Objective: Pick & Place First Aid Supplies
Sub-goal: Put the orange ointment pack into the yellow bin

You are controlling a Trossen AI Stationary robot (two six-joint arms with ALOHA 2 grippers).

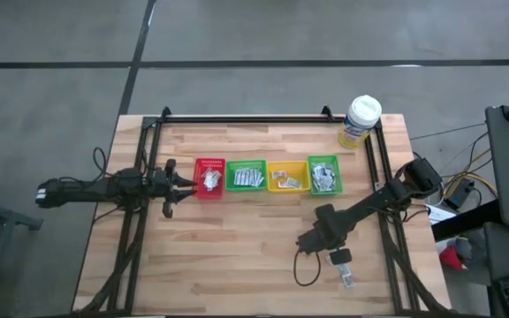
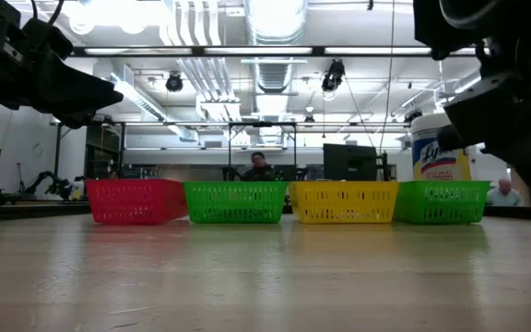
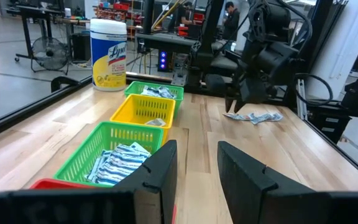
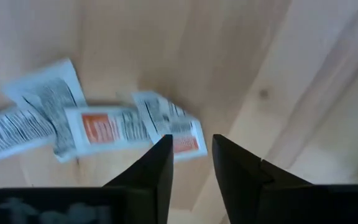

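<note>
Left gripper [image 1: 186, 182]: dark matte fingers [image 3: 160, 171] with a narrow gap between them, nothing held, hovering right at the outer end of the red slotted plastic bin [image 1: 209, 177]. Straight ahead of its jaws runs the bin row on the light wood-plank table [image 1: 237, 256], all rectangular mesh-walled plastic: red bin with a few white sachets, first green bin [image 1: 246, 175] packed with flat white-blue foil sachets [image 3: 118, 163], yellow bin [image 1: 286, 176] with a couple of white-red sachets, second green bin [image 1: 324, 174] with grey-silver wrapped pads. Past that last bin stands the yellow cylindrical wipes tub with white lid [image 1: 360, 120], upright near the table's far corner, clear of both arms.

Right gripper [image 1: 337, 257]: dark fingers [image 4: 150, 175] pointing down at the table, jaws apart by a narrow gap, nothing clamped between them. A loose cluster of flat crinkled paper sachets [image 4: 73, 121], white with black print and orange-red panels, lies on the wood just ahead of its fingertips, overlapping each other, well apart from the bins. Contact between fingertips and sachets: cannot tell.

Black frame rails [image 1: 148, 159] run along the table edges.
</note>
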